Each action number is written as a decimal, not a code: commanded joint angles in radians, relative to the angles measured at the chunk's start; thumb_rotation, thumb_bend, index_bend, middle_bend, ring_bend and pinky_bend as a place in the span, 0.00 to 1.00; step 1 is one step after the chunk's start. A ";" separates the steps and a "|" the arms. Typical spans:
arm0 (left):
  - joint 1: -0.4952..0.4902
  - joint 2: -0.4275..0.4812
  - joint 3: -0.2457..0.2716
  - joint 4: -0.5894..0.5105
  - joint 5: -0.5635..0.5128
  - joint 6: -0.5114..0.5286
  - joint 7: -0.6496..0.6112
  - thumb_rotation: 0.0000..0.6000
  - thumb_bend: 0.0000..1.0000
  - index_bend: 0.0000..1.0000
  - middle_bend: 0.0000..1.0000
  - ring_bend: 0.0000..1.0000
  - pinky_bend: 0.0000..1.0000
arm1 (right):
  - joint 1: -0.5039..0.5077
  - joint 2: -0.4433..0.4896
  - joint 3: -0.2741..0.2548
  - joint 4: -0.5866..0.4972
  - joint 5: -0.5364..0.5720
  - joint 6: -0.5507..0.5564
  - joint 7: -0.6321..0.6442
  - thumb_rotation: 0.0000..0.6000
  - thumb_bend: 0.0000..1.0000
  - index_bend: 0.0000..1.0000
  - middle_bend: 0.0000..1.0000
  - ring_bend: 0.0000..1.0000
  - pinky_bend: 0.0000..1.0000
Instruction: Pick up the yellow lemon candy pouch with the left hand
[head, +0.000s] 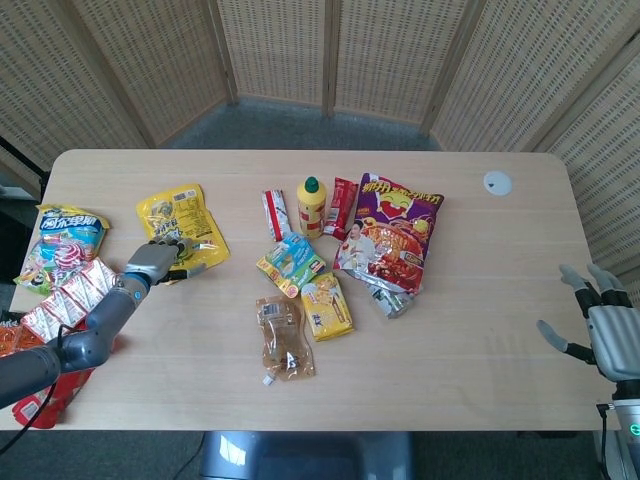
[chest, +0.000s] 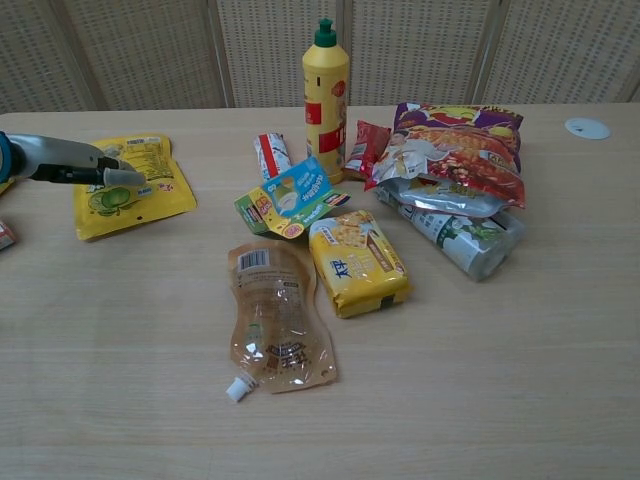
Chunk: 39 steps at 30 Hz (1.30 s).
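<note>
The yellow lemon candy pouch (head: 185, 225) (chest: 135, 190) lies flat on the left part of the table, a green fruit printed near its lower end. My left hand (head: 160, 258) (chest: 72, 166) hovers over the pouch's near left corner. Its fingers (chest: 120, 178) stretch out above the print and grip nothing; whether they touch the pouch I cannot tell. My right hand (head: 612, 335) hangs off the table's right edge, fingers spread and empty; the chest view does not show it.
A cluster at mid-table holds a yellow bottle (head: 311, 205), a purple chip bag (head: 395, 230), a yellow cracker pack (head: 328, 306) and a clear spout pouch (head: 283, 338). Candy bags (head: 68, 235) and a red pouch (head: 55, 380) lie at the left edge. A white disc (head: 497, 182) sits far right.
</note>
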 joint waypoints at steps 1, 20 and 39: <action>-0.008 -0.005 0.015 0.008 -0.006 -0.019 -0.015 0.00 0.25 0.00 0.00 0.00 0.00 | -0.002 -0.001 0.002 -0.001 0.003 0.002 0.000 0.06 0.26 0.08 0.25 0.00 0.00; -0.067 0.112 0.177 -0.167 -0.075 -0.038 -0.062 0.00 0.25 0.00 0.00 0.00 0.00 | -0.007 -0.005 0.005 -0.019 -0.015 0.013 -0.007 0.06 0.26 0.08 0.25 0.00 0.00; -0.064 0.123 0.135 -0.135 -0.043 -0.025 -0.148 0.00 0.24 0.00 0.00 0.00 0.00 | -0.022 -0.006 0.004 -0.014 -0.010 0.021 -0.003 0.07 0.26 0.08 0.25 0.00 0.00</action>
